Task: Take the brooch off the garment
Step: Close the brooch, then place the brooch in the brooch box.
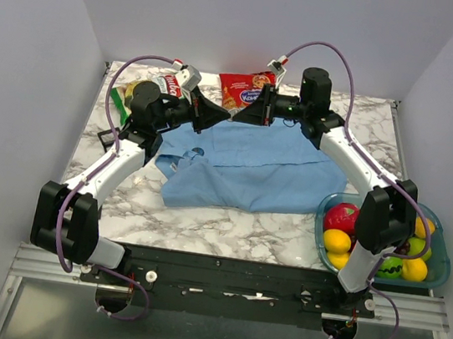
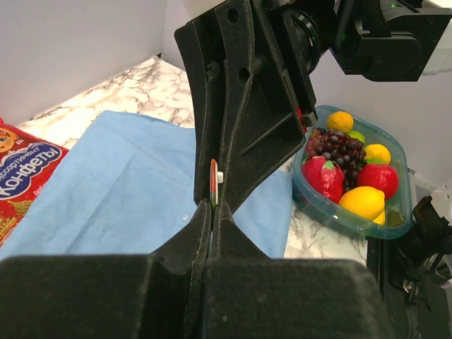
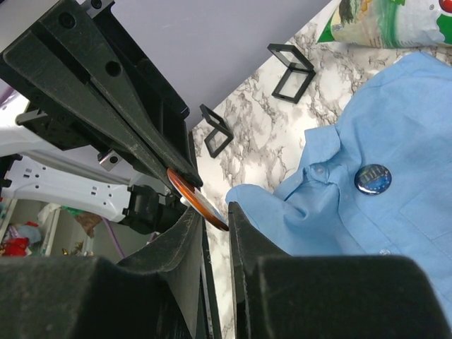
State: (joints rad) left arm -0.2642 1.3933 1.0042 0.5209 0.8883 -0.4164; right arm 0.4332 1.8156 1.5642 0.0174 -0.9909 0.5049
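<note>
The garment [image 1: 243,168] is a light blue shirt spread across the marble table. The brooch [image 3: 372,179], a small dark blue round pin, sits on the shirt near its collar and shows as a dark dot [image 1: 198,151] from above. Both grippers meet in the air above the shirt's far edge, away from the brooch. My left gripper [image 1: 223,118] [image 2: 213,205] is shut on the rim of a thin orange-edged round pin [image 2: 213,182] [image 3: 201,205]. My right gripper [image 1: 237,115] [image 3: 215,212] has its fingers closed in on that same pin from the opposite side.
A clear tub [image 1: 443,250] of fruit stands at the right front beside the right arm. Snack packets [image 1: 245,88] [image 1: 158,84] lie along the back edge. Two small black frames [image 3: 289,70] [image 3: 215,131] stand on the marble beyond the shirt.
</note>
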